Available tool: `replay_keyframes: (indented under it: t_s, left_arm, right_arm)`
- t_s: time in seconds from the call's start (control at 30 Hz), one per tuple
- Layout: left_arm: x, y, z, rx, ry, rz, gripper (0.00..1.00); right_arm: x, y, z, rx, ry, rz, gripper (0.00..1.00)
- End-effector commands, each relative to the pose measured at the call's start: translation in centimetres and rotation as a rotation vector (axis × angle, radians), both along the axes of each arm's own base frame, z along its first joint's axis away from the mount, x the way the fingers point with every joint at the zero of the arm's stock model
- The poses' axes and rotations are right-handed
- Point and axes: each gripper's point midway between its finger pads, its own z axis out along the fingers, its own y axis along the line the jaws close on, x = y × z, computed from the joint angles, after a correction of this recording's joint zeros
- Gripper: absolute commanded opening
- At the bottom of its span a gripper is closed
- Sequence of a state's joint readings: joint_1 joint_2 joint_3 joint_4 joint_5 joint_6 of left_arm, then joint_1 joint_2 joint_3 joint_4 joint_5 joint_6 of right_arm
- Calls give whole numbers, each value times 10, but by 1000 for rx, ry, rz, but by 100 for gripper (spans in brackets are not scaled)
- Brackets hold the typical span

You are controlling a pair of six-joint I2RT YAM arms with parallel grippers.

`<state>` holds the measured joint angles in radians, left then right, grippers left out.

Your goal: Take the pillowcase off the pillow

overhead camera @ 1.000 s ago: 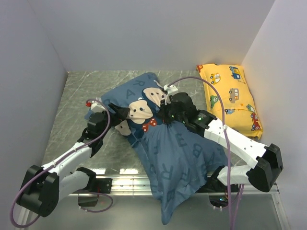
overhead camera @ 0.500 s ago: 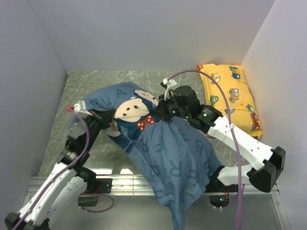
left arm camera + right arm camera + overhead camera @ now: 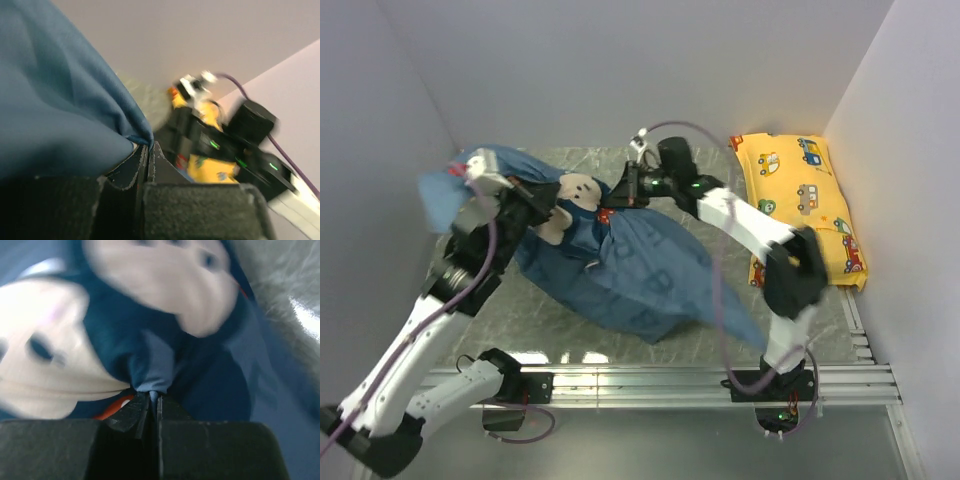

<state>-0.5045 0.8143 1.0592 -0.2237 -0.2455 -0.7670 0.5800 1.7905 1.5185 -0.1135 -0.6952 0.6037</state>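
Several blurred letters on pillowcase

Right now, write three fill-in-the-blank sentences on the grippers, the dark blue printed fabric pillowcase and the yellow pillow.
The left gripper and the right gripper are both ____ on the dark blue printed fabric pillowcase.
The yellow vehicle-print pillow lies by the ____ wall.
The right arm's cable is ____.
Missing: shut; right; purple.

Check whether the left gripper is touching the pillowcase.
Touching. The left wrist view shows an edge of the dark blue pillowcase pinched between the closed fingers of the left gripper.
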Motion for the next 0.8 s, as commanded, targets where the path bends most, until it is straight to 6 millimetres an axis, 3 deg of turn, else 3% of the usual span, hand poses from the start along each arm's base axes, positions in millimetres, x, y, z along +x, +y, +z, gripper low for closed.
replay_keyframes:
  t_s: [0.0, 0.03, 0.07, 0.13, 0.23, 0.3, 0.33, 0.37, 0.43, 0.53, 0.6, 0.63, 0.7, 0.77]
  left_arm:
    - [7, -38, 29, 15, -16, -95, 1]
    - [5, -35, 37, 16, -27, -85, 0]
    - [22, -42, 21, 49, 23, -65, 1]
    - [42, -36, 14, 78, 53, 26, 0]
    - [88, -40, -17, 159, 131, 111, 1]
    - [114, -27, -33, 173, 194, 148, 0]
    - [125, -25, -31, 154, 207, 151, 0]
    - [145, -12, -53, 173, 262, 196, 0]
    - [164, 2, -69, 169, 311, 236, 0]
    - [196, 27, -135, 186, 469, 291, 0]
    - [206, 41, -165, 166, 546, 286, 0]
    - [211, 44, -191, 158, 606, 289, 0]
    - [214, 48, -212, 146, 653, 278, 0]
    - [212, 46, -231, 145, 684, 268, 0]
  right_arm:
    - [8, 42, -65, 80, 252, 140, 0]
    - [6, 51, -73, 84, 263, 149, 0]
    - [-8, 64, -77, 89, 273, 201, 0]
    - [-17, 75, -87, 80, 276, 228, 1]
    - [-35, 89, -90, 87, 308, 306, 2]
    - [-46, 90, -87, 97, 329, 365, 3]
    - [-49, 90, -84, 97, 322, 379, 4]
    - [-51, 89, -82, 95, 314, 387, 7]
    - [-55, 85, -73, 86, 297, 389, 11]
    - [-43, 72, -55, 89, 263, 337, 26]
    - [-38, 64, -34, 118, 245, 313, 37]
    - [-30, 58, -26, 127, 229, 284, 40]
    - [-18, 44, -9, 95, 181, 206, 48]
    - [12, 20, -5, 25, 124, 38, 55]
